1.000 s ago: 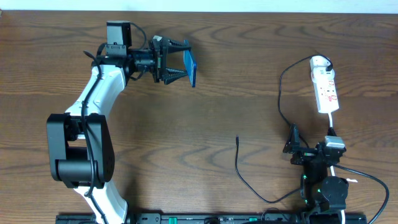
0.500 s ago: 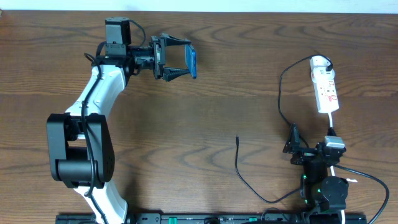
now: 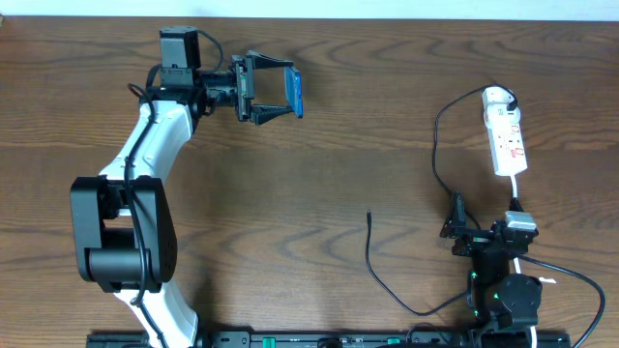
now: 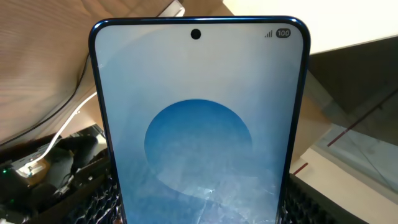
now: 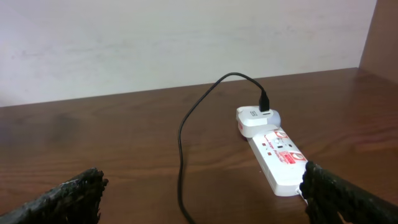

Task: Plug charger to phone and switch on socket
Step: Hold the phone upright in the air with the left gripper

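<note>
Upper left, the left gripper [image 3: 279, 94] clamps the phone [image 3: 295, 94] on edge, probably to present its port; lower right, the right gripper [image 3: 462, 228] waits with jaws apart and empty, near the charger [image 3: 368, 222] and below the socket [image 3: 507, 135]

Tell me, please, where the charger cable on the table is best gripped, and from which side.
Grip the charger just behind its plug tip, where the cable runs straight. Come down from above, with one finger on either side of it: it is thin, lies flat on the table, and has bare wood on both sides there. That hold should also steer the tip best.
</note>
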Tool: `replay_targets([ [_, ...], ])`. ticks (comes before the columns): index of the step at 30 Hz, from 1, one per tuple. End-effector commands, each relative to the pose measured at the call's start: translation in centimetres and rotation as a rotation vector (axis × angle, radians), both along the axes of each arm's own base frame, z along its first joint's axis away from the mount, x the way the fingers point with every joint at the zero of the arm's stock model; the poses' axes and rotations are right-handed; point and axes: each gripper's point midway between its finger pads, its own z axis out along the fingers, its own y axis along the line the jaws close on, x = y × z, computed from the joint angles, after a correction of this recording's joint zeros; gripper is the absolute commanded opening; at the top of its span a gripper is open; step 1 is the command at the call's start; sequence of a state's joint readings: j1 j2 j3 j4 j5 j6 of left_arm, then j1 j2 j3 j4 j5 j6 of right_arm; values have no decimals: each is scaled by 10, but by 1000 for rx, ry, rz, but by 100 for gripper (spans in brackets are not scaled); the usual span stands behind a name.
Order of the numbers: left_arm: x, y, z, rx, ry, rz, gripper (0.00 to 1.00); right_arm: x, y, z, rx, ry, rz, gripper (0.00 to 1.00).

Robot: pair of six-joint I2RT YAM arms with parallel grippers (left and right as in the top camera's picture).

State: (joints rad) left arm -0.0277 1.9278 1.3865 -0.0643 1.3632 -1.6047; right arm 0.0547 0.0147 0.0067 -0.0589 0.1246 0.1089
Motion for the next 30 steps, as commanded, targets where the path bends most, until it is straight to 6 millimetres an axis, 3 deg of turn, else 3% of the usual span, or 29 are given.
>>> replay_targets([
  [1,-6,2,34,-31,-67,-25,7,0,1,0,-13,-3,7,99],
  [30,-8,3,36,-45,-59,-37,8,0,1,0,-13,-3,7,99],
])
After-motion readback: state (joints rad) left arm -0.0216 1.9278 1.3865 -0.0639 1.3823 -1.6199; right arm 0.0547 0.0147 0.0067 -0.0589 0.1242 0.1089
